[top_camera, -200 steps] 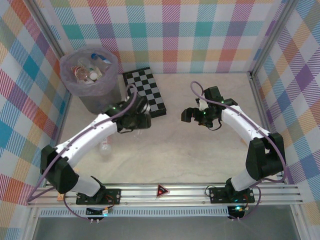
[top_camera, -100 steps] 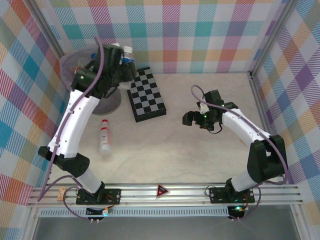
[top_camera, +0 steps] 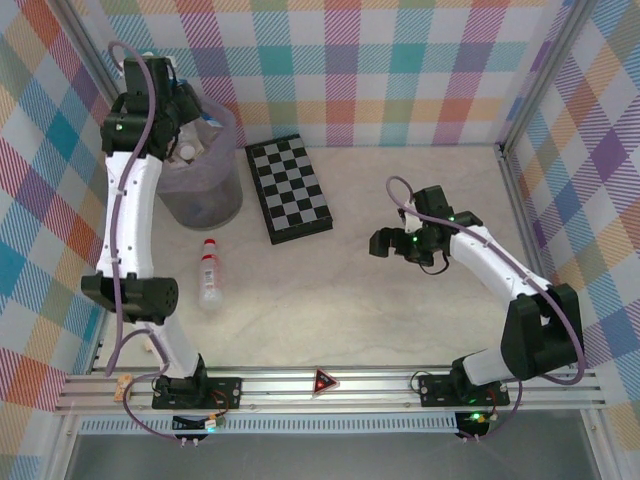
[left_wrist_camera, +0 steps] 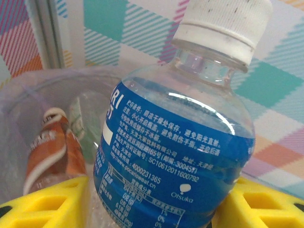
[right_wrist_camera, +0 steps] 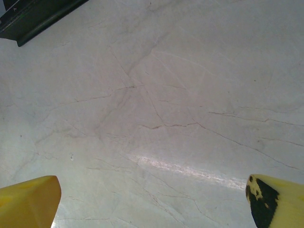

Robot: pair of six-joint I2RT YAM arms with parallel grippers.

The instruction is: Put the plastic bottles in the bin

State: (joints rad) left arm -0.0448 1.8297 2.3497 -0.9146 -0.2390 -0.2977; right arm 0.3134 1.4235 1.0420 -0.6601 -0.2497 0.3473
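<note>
Left wrist view: the left gripper point(left_wrist_camera: 159, 190) has its yellow fingers point(left_wrist_camera: 42, 206) closed on the body of a blue bottle point(left_wrist_camera: 175, 137) — cap up and tilted away from the palm, long axis roughly across the fingers. Just beyond it lies the bin point(left_wrist_camera: 23, 109), a brown bottle point(left_wrist_camera: 52, 147) already inside, so the held bottle seems to hang over the mouth and letting go should drop it in. From above, a red-capped clear bottle point(top_camera: 208, 272) lies on the table point(top_camera: 380, 320), long axis pointing away from the bases, much nearer the left arm. Right gripper point(top_camera: 381, 242) — spread wide, holding nothing — hovers above the table.
</note>
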